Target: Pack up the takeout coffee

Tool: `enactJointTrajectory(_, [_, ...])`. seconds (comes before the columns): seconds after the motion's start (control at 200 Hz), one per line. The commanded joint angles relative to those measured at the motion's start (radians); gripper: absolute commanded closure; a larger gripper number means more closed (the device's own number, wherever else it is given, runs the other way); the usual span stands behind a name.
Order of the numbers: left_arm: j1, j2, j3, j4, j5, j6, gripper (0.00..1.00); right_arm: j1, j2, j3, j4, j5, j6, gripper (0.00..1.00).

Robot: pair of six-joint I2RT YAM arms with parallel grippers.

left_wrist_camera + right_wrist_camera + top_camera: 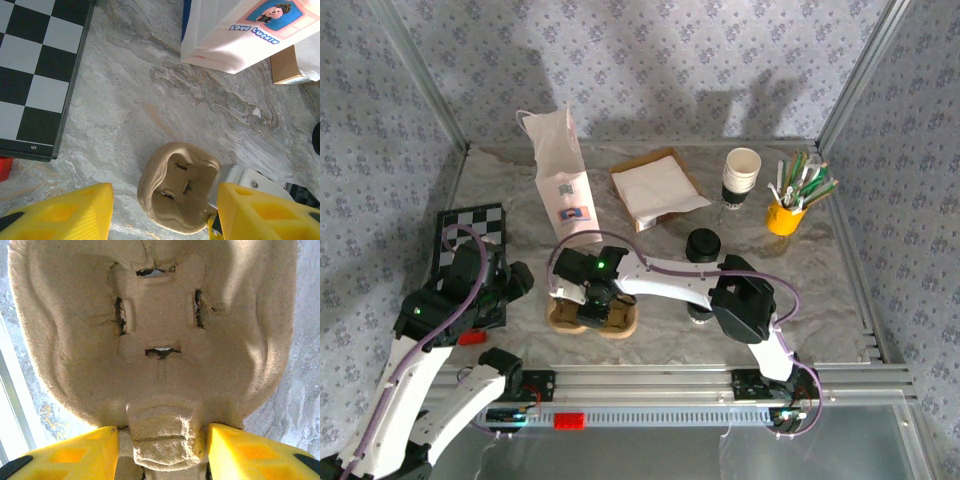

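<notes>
- Right pincer: its yellow fingers stand either side of the raised middle ridge of the tan moulded-pulp cup carrier. Whether the pads have a grip on the ridge's flanks, and how firm it would be, cannot be judged.
- Left pincer: jaws apart with nothing between them. It hangs above the grey marbled table, and the carrier lies just ahead of and below it.
- Takeout coffee, a small cream-and-black paper cup with a black lid: it stands behind the right pincer, back along that arm near the elbow. It is largely covered by the arm and well apart from the jaws, so the identification is tentative.
- White paper bag with a cartoon label: upright, on the far side of the right pincer, near the carrier but not touching it.
- Judged step: securing the carrier so it can take the cup.
- To do it well, keep the ridge centred between the pads and squeeze lightly, since pulp crushes.
- Hold the carrier level and clear of the bag.
- Risk: the ridge is narrow, so an off-centre grip may let the carrier swing or tear.
</notes>
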Motion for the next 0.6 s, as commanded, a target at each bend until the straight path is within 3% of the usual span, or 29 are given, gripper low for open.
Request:
enactJointTrajectory(0.0, [0.008, -0.01, 0.008, -0.005, -0.002, -0.006, 0.43, -0.003, 0.012, 0.027, -0.032, -0.009, -0.014, 0.53])
enactJointTrajectory(0.255, [0.008, -0.013, 0.011, -0.004, -0.001, -0.007, 0.43, -0.003, -0.023, 0.046, -0.053, -0.011, 0.016, 0.61])
enactJointTrajectory(0.595, [0.009, -0.023, 0.035, -0.019, -0.014, -0.007, 0.42, -0.023, -0.079, 0.089, -0.12, -0.006, 0.114, 0.63])
